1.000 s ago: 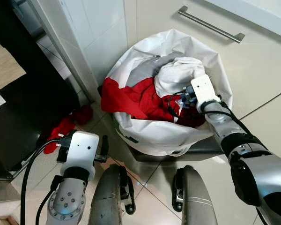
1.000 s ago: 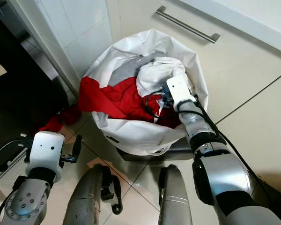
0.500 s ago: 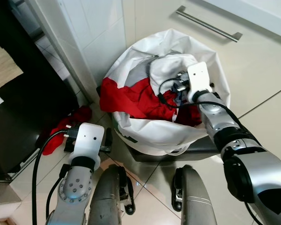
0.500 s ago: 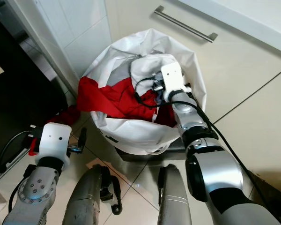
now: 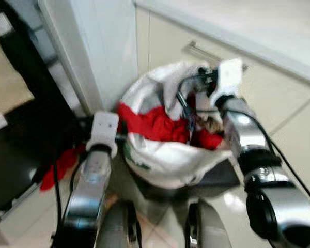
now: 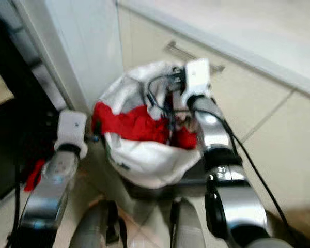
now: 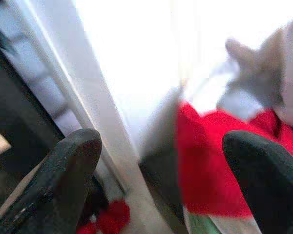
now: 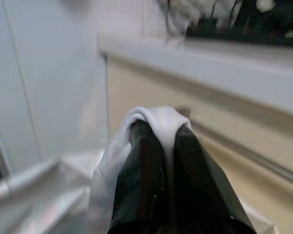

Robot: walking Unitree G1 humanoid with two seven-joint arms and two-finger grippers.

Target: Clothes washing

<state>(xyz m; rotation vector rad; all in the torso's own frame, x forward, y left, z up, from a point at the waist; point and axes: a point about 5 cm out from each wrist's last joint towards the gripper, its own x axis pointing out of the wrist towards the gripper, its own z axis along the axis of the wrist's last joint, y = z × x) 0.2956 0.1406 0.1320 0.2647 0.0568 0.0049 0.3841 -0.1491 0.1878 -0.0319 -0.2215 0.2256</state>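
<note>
A white laundry bag (image 5: 165,160) stands on a low dark base, holding a red garment (image 5: 155,124) and a white garment (image 5: 170,88). My right gripper (image 5: 195,83) hangs above the bag's far side. The right wrist view shows it (image 8: 161,139) shut on a fold of the white garment (image 8: 154,117), which drapes over both fingertips. My left gripper (image 7: 161,165) is open at the bag's left rim, its wrist unit (image 5: 105,125) level with the red garment (image 7: 205,161). Nothing lies between its fingers (image 7: 63,180). The head views are blurred.
A second red cloth (image 5: 59,165) lies on the floor left of the bag, next to a dark opening (image 5: 20,129). Cream cabinet fronts with a metal bar handle (image 5: 204,51) stand just behind the bag. My two legs (image 5: 119,227) show at the bottom.
The camera has tilted and blurred. My right gripper has risen with the white garment pulled up out of the bag. My left arm has reached forward to the bag's left rim.
</note>
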